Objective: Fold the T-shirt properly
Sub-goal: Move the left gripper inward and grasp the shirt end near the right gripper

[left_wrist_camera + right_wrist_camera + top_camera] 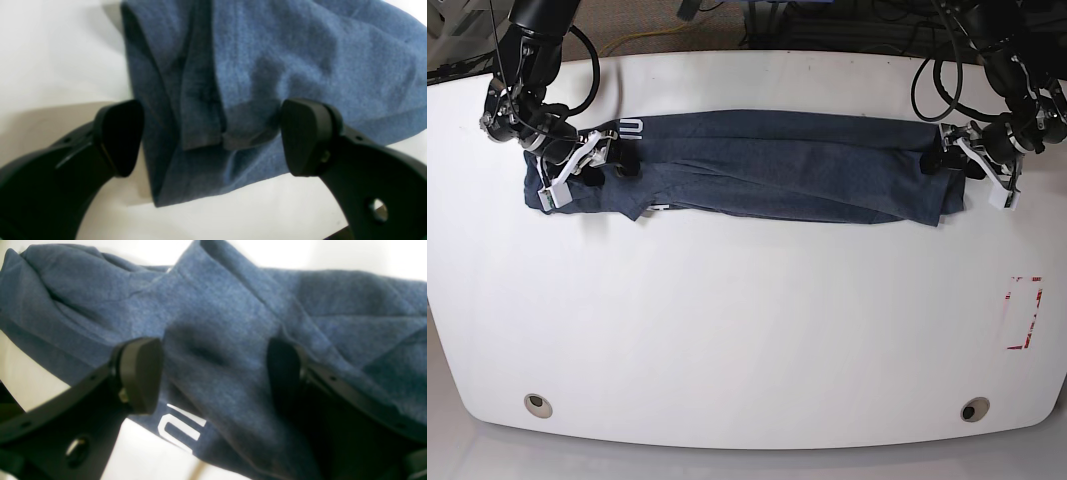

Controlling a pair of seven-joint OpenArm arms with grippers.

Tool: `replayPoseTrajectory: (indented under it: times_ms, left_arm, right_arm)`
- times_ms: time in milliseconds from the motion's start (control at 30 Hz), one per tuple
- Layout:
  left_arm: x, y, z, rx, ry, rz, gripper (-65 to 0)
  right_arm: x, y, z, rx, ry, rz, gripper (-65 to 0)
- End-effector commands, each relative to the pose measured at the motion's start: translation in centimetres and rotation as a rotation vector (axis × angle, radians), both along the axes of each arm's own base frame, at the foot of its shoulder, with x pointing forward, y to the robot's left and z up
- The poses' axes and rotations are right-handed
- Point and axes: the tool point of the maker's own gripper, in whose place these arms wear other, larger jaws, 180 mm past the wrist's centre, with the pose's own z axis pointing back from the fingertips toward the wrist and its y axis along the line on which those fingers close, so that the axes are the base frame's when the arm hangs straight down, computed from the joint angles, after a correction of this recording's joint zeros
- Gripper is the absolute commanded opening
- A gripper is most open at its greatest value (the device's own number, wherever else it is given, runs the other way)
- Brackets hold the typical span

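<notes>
The dark navy T-shirt (pixel 767 165) lies folded into a long narrow strip across the far half of the white table (pixel 747 320). My left gripper (pixel 952 165) is at the strip's right end. In the left wrist view the left gripper (pixel 213 138) stands open, its fingers (pixel 120 136) wide apart on either side of the T-shirt's (pixel 267 50) layered end. My right gripper (pixel 619 152) is at the strip's left end. In the right wrist view the right gripper (pixel 213 373) is open astride a raised fold of the T-shirt (pixel 217 306), near the white lettering (pixel 181 426).
A red-outlined rectangle mark (pixel 1024 312) sits on the table at the right. Two round holes (pixel 538 404) (pixel 973 409) lie near the front edge. Cables run along the far edge behind both arms.
</notes>
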Motion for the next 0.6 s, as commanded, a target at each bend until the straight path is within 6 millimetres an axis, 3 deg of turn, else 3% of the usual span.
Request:
replayPoseTrajectory:
  times_ms: [0, 233, 300, 467, 567]
  left_arm:
    - [0.8, 0.6, 1.2, 0.008, -0.044, 0.008, -3.8]
    - [0.1, 1.5, 0.2, 0.078, 0.013, 0.007, -4.0]
    - [0.1, 1.5, 0.1, 0.081, 0.015, 0.007, -6.9]
    - [0.1, 0.3, -0.4, 0.046, 0.017, 0.012, -26.4]
    - [0.1, -0.1, -0.5, 0.035, 0.018, 0.014, -48.8]
  right_arm:
    - [-0.4, -0.7, -0.3, -0.037, 0.03, 0.005, -17.6]
    - [-0.4, -0.8, -0.3, -0.038, 0.029, 0.002, -17.6]
    - [-0.4, -0.8, -0.3, -0.036, 0.029, 0.002, -17.8]
    - [-0.5, -0.8, -0.3, -0.036, 0.03, 0.001, -17.8]
    - [-0.5, -0.8, -0.3, -0.036, 0.03, 0.001, -17.8]
